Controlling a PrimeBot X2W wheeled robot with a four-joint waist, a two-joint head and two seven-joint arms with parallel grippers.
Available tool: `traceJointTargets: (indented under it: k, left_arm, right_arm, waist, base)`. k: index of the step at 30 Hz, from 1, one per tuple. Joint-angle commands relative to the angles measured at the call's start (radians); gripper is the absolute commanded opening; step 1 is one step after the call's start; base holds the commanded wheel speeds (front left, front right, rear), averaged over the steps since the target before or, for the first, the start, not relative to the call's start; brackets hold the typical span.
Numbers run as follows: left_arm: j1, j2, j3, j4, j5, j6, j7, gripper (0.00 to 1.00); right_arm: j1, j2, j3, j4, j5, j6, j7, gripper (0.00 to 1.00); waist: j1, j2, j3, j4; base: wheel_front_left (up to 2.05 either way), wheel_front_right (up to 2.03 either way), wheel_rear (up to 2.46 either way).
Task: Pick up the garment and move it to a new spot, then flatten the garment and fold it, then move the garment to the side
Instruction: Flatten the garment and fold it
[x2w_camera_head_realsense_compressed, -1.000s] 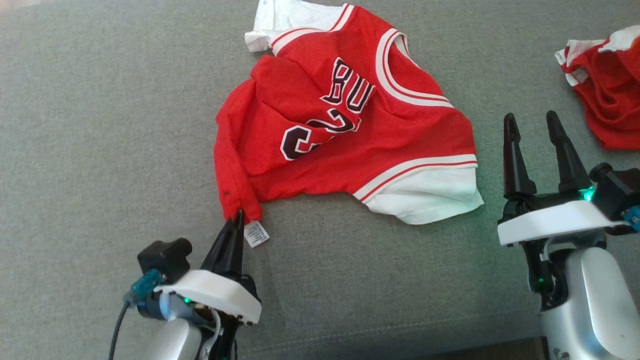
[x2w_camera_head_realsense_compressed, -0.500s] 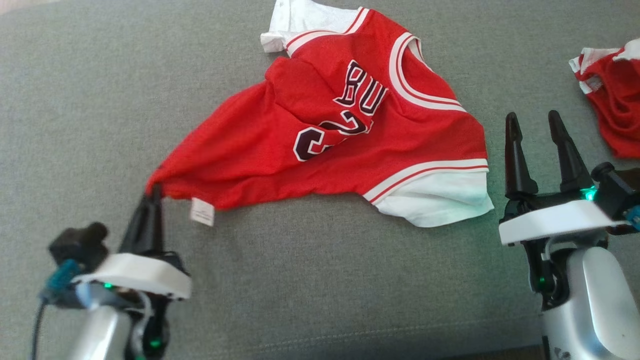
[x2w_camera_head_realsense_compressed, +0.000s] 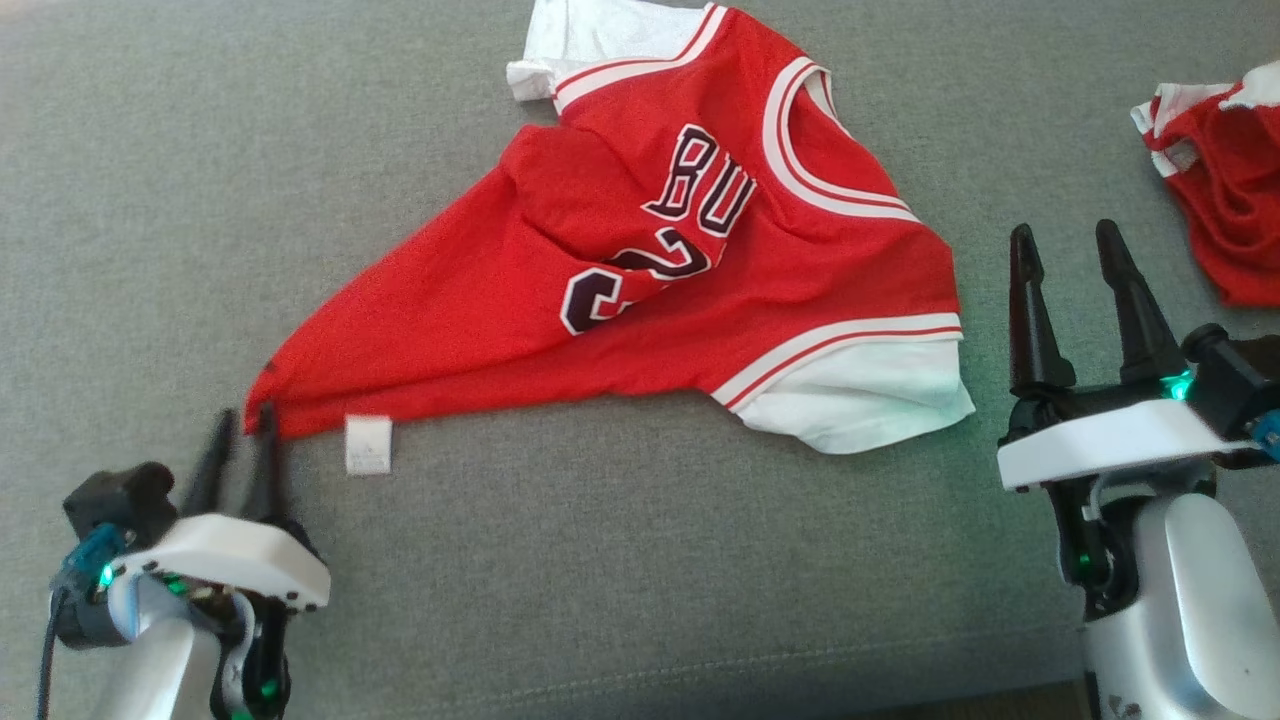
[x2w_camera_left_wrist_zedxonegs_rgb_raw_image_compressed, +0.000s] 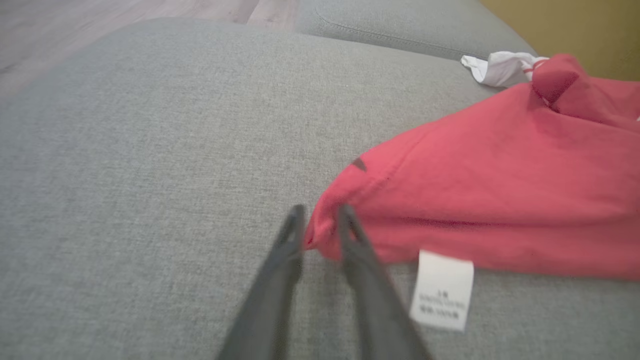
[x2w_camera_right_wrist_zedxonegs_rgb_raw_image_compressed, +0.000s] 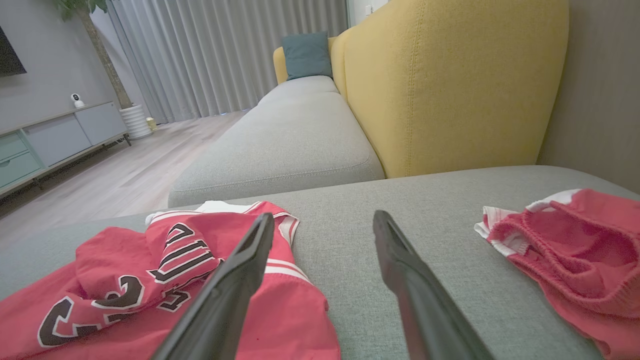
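The garment (x2w_camera_head_realsense_compressed: 650, 300) is a red jersey with white trim and dark lettering, lying crumpled on the grey couch seat (x2w_camera_head_realsense_compressed: 180, 200). Its lower corner is drawn out to a point at the lower left, and a white label (x2w_camera_head_realsense_compressed: 368, 445) lies beside that corner. My left gripper (x2w_camera_head_realsense_compressed: 240, 420) is at that point with its fingers slightly parted. In the left wrist view the garment (x2w_camera_left_wrist_zedxonegs_rgb_raw_image_compressed: 500, 190) has its corner tip lying between the left gripper (x2w_camera_left_wrist_zedxonegs_rgb_raw_image_compressed: 320, 215) tips, near the label (x2w_camera_left_wrist_zedxonegs_rgb_raw_image_compressed: 442, 290). My right gripper (x2w_camera_head_realsense_compressed: 1065, 240) stands open and empty just right of the jersey's white sleeve.
A second red and white garment (x2w_camera_head_realsense_compressed: 1225, 200) lies bunched at the far right, close to my right gripper. In the right wrist view that bunched garment (x2w_camera_right_wrist_zedxonegs_rgb_raw_image_compressed: 575, 250) sits before a yellow backrest (x2w_camera_right_wrist_zedxonegs_rgb_raw_image_compressed: 450, 85). The couch's front edge (x2w_camera_head_realsense_compressed: 700, 690) runs along the bottom.
My left gripper dragged the jersey's lower corner out to the left, stretching that side flat. Its fingers, shut on the corner before, now stand slightly apart. The right gripper has not moved.
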Motion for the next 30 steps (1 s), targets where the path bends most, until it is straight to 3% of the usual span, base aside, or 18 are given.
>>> traceJointTargets:
  k: [1, 11, 19, 30]
  left_arm:
    - [-0.040, 0.018, 0.047, -0.010, -0.011, -0.006, -0.021, 1.00]
    - [-0.014, -0.016, 0.105, -0.073, 0.001, -0.014, -0.059, 1.00]
    - [0.030, -0.115, 0.128, -0.206, 0.081, -0.026, -0.060, 1.00]
    - [0.135, -0.200, 0.105, -0.202, 0.125, -0.025, -0.060, 1.00]
  right_arm:
    - [-0.025, -0.001, 0.020, -0.034, -0.006, -0.001, 0.002, 1.00]
    - [-0.022, -0.001, 0.020, -0.027, -0.006, -0.001, -0.014, 1.00]
    - [-0.004, -0.001, 0.047, -0.004, -0.012, -0.001, -0.039, 1.00]
    - [0.065, -0.001, 0.097, 0.075, -0.019, -0.001, -0.091, 1.00]
  waist:
    - [0.0000, 0.0000, -0.002, 0.002]
    - [0.0000, 0.0000, -0.042, 0.024]
    - [0.0000, 0.0000, -0.124, 0.045]
    - [0.0000, 0.0000, -0.246, 0.063]
  base:
    - [0.00, 0.00, 0.00]
    - [0.00, 0.00, 0.00]
    - [0.00, 0.00, 0.00]
    - [0.00, 0.00, 0.00]
